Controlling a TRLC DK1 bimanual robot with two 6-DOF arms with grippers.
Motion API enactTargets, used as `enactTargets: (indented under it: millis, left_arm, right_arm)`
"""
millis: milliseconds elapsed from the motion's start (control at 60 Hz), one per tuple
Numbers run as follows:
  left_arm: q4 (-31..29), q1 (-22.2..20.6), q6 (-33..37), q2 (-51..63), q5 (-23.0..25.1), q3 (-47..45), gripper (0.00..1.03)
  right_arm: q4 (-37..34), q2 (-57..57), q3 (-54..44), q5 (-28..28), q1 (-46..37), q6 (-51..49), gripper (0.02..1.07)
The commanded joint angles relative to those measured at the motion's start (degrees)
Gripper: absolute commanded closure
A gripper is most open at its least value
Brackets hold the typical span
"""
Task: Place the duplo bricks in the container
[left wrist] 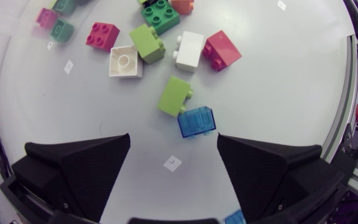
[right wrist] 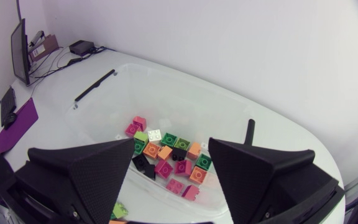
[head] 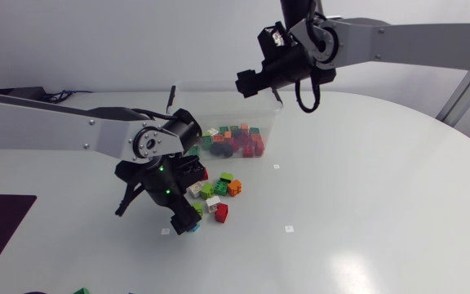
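In the container (head: 219, 102) we have many bricks (head: 233, 140) already, but some loose bricks (head: 210, 192) lie on the table (head: 365, 204) beside it. Our left gripper (left wrist: 173, 142) hangs released over a blue brick (left wrist: 196, 121); our right gripper (right wrist: 171, 149), likewise spread and empty, hovers above the container.

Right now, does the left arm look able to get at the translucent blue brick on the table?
Probably yes. The left gripper is open, and the blue brick lies just ahead of the gap between its fingers. Only a lime green brick close against one corner might get nudged.
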Motion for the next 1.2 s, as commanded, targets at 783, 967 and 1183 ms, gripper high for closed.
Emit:
enactTargets:
  millis: [783,967,1183]
  left_arm:
    - [-1.0,-3.5,-9.1,10.0,0.1,5.3,0.39]
    - [0.1,-2.7,-9.2,10.0,0.2,4.5,0.77]
    - [0.1,-0.9,-8.3,7.0,0.2,2.1,0.84]
  right_arm:
    - [3.7,-26.4,-35.1,2.0,6.8,-0.6,0.17]
    - [3.8,-26.4,-39.8,1.2,7.5,-2.9,0.17]
    - [6.9,-24.3,-44.3,1.0,8.6,-3.0,0.17]
